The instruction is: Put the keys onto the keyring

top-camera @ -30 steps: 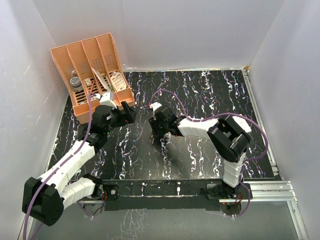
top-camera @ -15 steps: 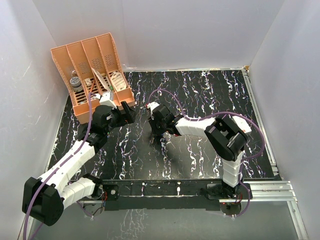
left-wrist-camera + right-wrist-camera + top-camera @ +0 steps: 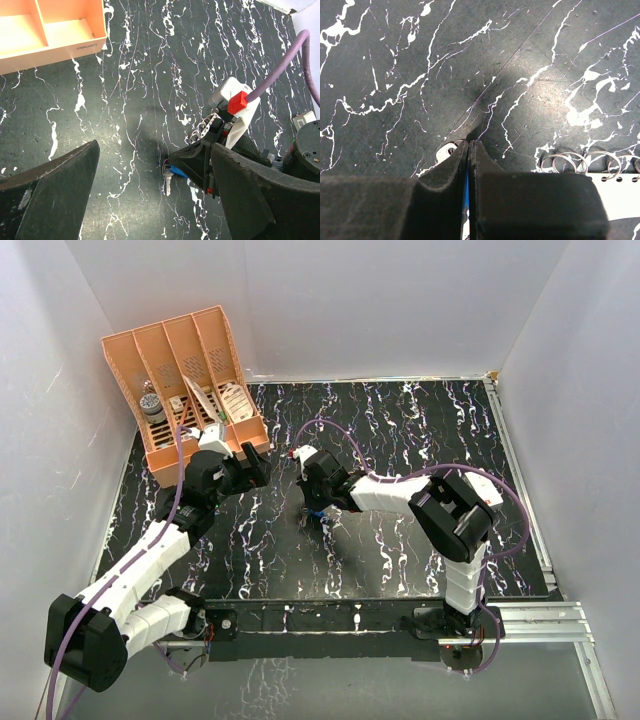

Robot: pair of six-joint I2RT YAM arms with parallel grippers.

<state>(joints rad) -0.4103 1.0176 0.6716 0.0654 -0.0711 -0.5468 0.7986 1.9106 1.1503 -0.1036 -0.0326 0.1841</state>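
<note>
A small silver key [image 3: 168,185] with a blue head [image 3: 178,173] lies on the black marbled table. My right gripper [image 3: 312,512] is down on the table at its middle, shut on the blue head; a blue sliver [image 3: 465,196] shows between the pressed fingers [image 3: 445,180]. A silver key bow with a hole [image 3: 445,150] peeks out left of the jaws. A row of small silver wire rings [image 3: 580,161] sits beside the right gripper. The keyring is this row of rings. My left gripper [image 3: 258,462] hovers wide open, left of the right one, holding nothing.
An orange divided organizer [image 3: 190,380] with small items in its slots stands at the back left, close behind the left gripper. A purple cable [image 3: 340,435] loops over the right arm. White walls enclose the table on three sides.
The right gripper's jaws have closed on the key's blue head, and that gripper has shifted slightly left. The left arm has not moved.
</note>
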